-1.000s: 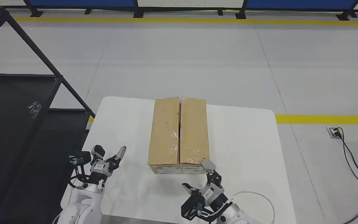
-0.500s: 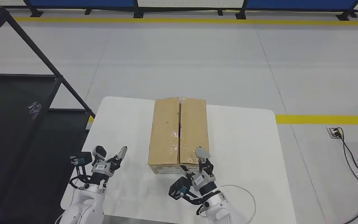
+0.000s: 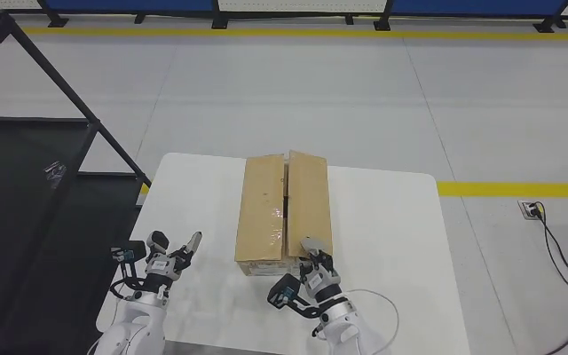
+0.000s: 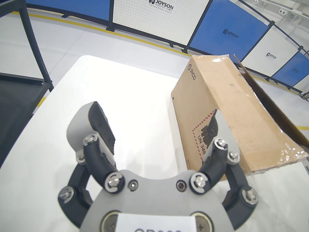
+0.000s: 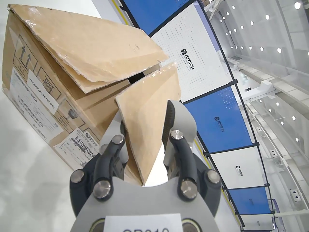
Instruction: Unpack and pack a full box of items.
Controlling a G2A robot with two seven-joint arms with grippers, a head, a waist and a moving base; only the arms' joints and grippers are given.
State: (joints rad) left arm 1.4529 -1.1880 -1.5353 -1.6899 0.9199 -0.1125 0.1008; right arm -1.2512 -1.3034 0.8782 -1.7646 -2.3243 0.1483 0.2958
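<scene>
A taped cardboard box lies lengthwise in the middle of the white table. My right gripper is at the box's near end, closing on the near corner of the right-hand top flap. In the right wrist view that flap runs between the fingers of the gripper and stands raised. The other flap is slightly lifted, with a dark gap between them. My left gripper hangs open near the table's front left, apart from the box. Its fingers hold nothing, and the box lies beyond them.
A black metal rack stands against the table's left side. A white cable curls on the table near the right arm. Bare tabletop lies on both sides of the box. Labels cover the box's near end.
My right gripper has moved left and forward to the box's near end and begun closing on the right flap's corner. That flap now stands slightly raised. The left arm has not moved.
</scene>
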